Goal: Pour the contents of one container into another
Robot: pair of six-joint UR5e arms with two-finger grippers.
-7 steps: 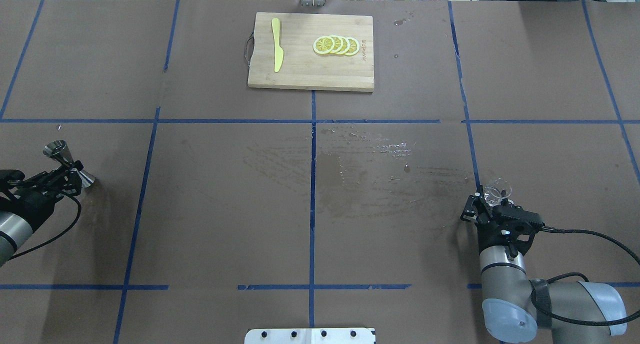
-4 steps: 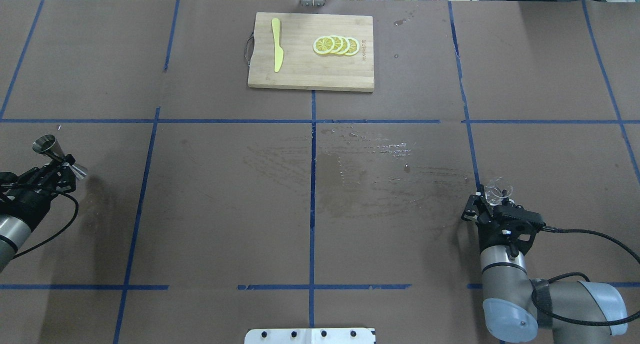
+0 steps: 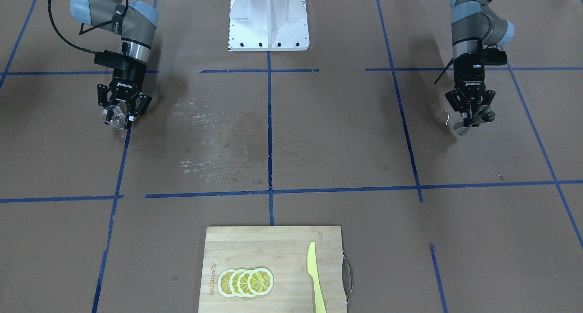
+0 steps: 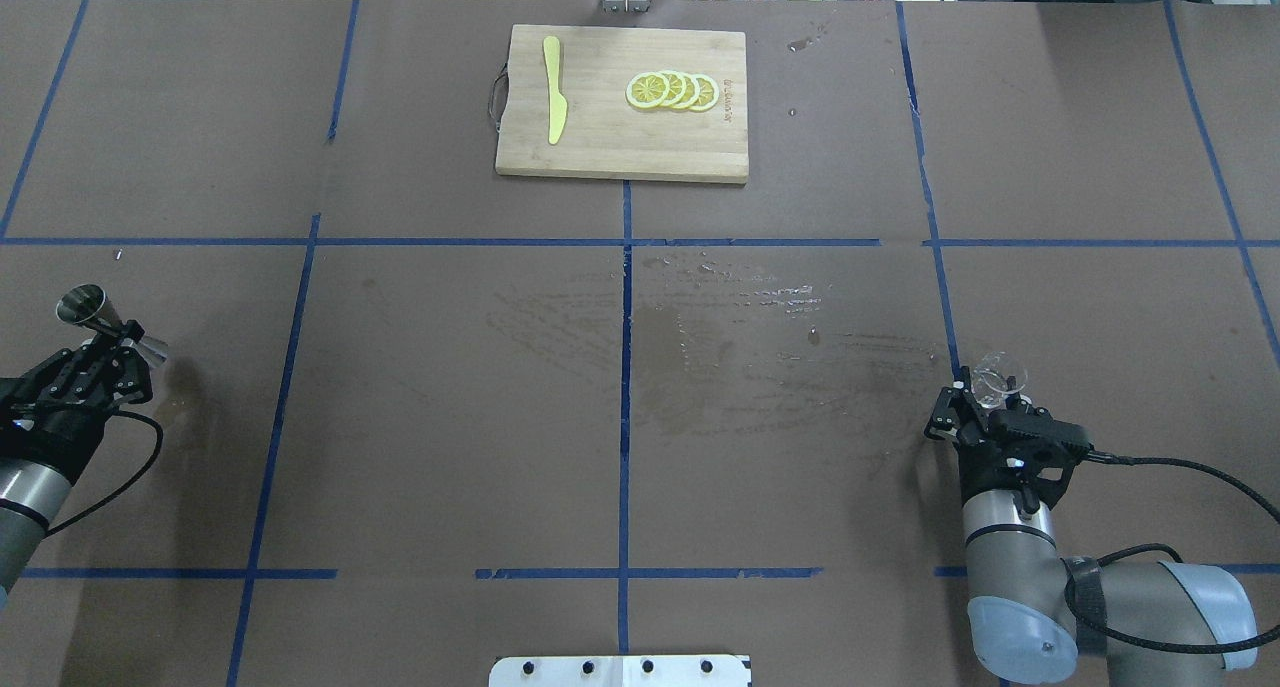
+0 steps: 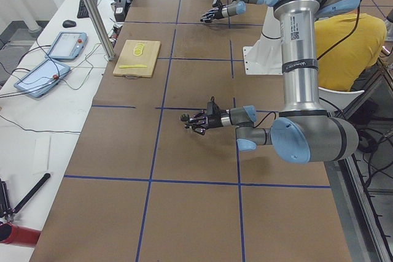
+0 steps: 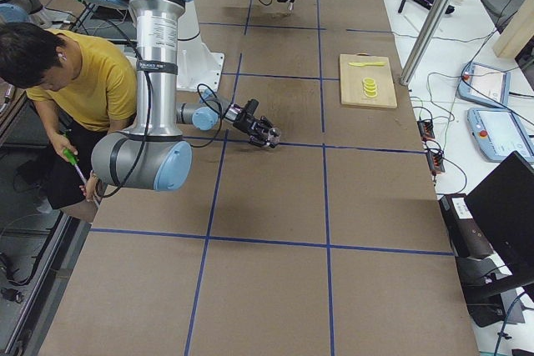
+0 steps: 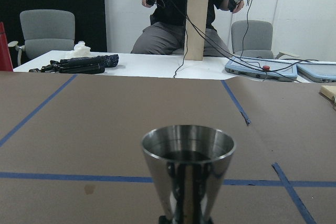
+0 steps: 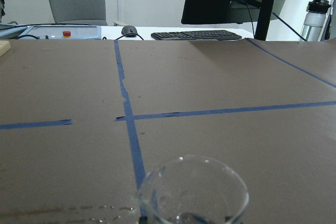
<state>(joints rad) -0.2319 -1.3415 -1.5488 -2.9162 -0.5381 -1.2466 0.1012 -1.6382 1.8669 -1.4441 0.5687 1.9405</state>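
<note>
- Steel jigger [image 4: 108, 324]: clamped at its narrow waist by the L gripper [image 4: 122, 337], at the left edge of the table [image 4: 400, 417] and lifted off the surface. Wide mouth faces up in the wrist view; inside is dark, contents unclear.
- Clear glass tumbler [image 4: 996, 384]: held between the fingers of the R gripper [image 4: 985, 399], on the right side, just right of a blue tape line [image 4: 940, 297]. Can't tell if its base touches the brown paper.
- The 2 containers sit well apart, w/ a wet patch [image 4: 720, 347] between them near the centre.
- Bamboo cutting board [image 4: 610, 152] at the far side, centre: 4 overlapping lemon slices [image 4: 672, 90] on its right half, a yellow knife [image 4: 553, 92] on its left.
</note>
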